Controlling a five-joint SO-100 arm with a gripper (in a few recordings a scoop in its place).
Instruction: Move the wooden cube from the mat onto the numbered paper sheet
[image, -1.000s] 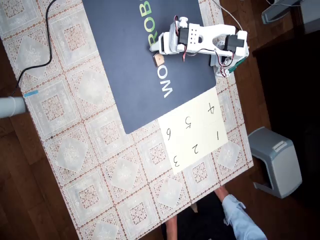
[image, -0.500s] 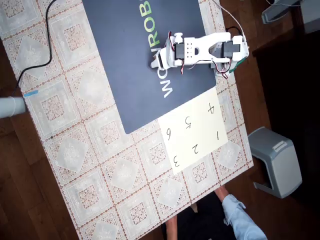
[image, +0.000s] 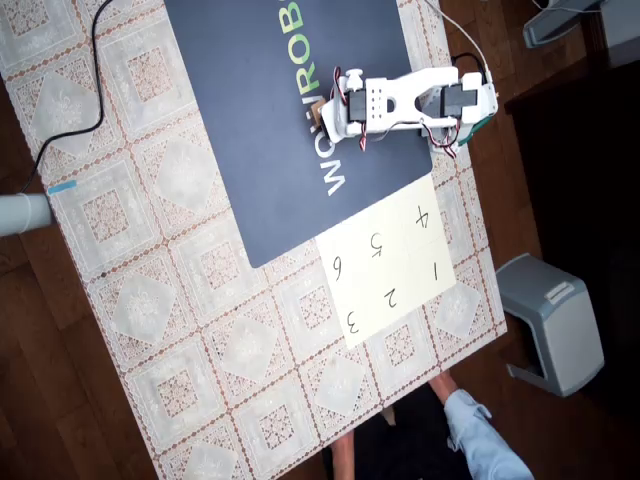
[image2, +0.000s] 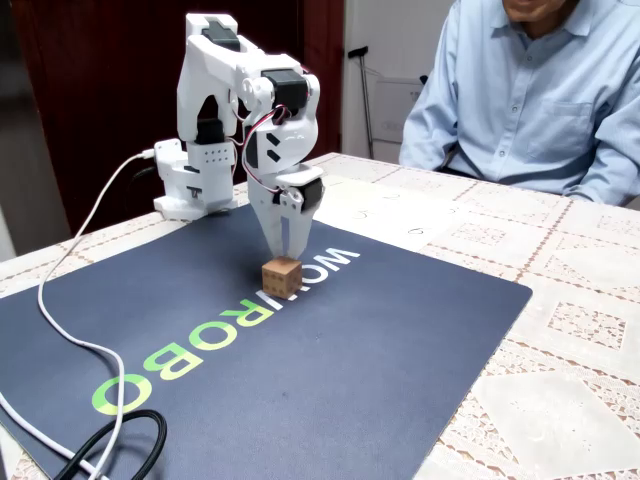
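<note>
Hovering jaws (image2: 285, 252) nearly closed | tips touching wooden cube (image2: 281, 277) | mat (image2: 380, 340)

You see lace tablecloth (image: 180, 330) covering tabletop. Black cable (image: 88, 70) crosses tablecloth's top-left part in overhead view. Grey stool (image: 555, 320) stands on floor just beyond tablecloth's right edge. Person in light-blue shirt (image2: 530, 90) sits behind tablecloth's far edge.

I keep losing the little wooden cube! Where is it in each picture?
Overhead view: the wooden cube peeks out at the left tip of the gripper, upper middle, on the mat.
Fixed view: the cube sits in the middle, right under the gripper.
Shared landmark: the white WOWROBO lettering beside the cube.
</note>
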